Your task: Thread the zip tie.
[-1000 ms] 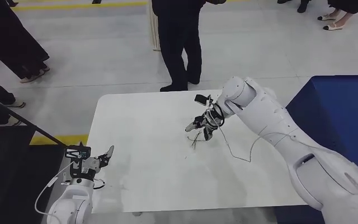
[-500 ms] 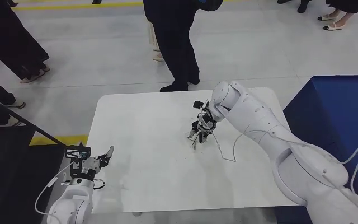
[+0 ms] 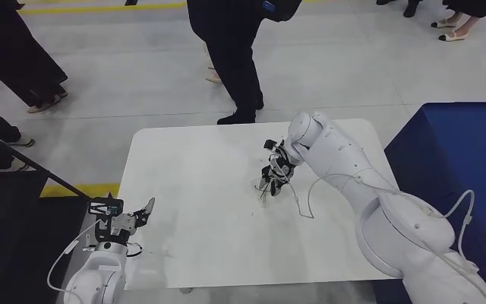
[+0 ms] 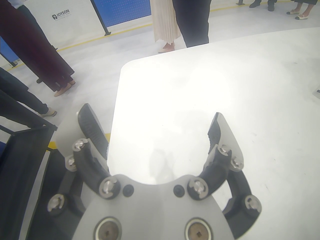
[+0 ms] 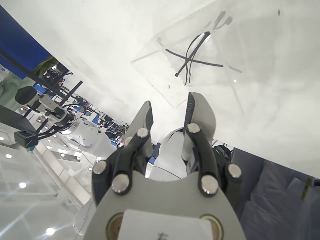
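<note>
Zip ties (image 5: pixel 189 59) (light, springy, likely slick; best pinched near the head) are lying crossed on the counter (image 5: pixel 75 26), right pincer (image 5: pixel 168 99) hovering near, half-open, empty.

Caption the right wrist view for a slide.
Right gripper, open and empty, above black zip ties crossed on a clear sheet on the white table.
</note>
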Action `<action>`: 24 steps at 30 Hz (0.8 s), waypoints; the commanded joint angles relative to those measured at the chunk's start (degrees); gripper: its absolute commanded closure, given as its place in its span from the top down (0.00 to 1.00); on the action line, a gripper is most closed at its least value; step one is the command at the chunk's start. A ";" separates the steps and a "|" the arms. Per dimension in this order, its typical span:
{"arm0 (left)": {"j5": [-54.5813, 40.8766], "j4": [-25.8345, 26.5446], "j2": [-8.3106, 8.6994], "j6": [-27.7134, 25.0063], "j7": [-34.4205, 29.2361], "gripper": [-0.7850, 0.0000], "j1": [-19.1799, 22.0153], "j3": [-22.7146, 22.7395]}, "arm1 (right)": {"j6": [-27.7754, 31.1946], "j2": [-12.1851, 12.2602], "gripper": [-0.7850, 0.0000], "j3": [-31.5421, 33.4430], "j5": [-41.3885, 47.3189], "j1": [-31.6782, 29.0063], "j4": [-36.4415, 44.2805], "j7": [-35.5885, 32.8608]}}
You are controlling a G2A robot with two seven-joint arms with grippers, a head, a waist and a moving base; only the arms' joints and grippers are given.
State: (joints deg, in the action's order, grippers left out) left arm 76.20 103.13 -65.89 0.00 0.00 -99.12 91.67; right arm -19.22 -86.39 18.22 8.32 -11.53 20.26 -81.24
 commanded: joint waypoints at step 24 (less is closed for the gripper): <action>0.00 0.00 0.00 0.00 0.00 1.00 0.00 0.00 | -5.95 -6.40 0.20 -0.01 -4.32 -0.53 -8.62 5.99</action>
State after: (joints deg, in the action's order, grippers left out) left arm 76.20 103.13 -65.89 0.00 0.00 -99.12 91.67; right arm -24.94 -92.68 18.19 4.13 -12.06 11.81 -75.40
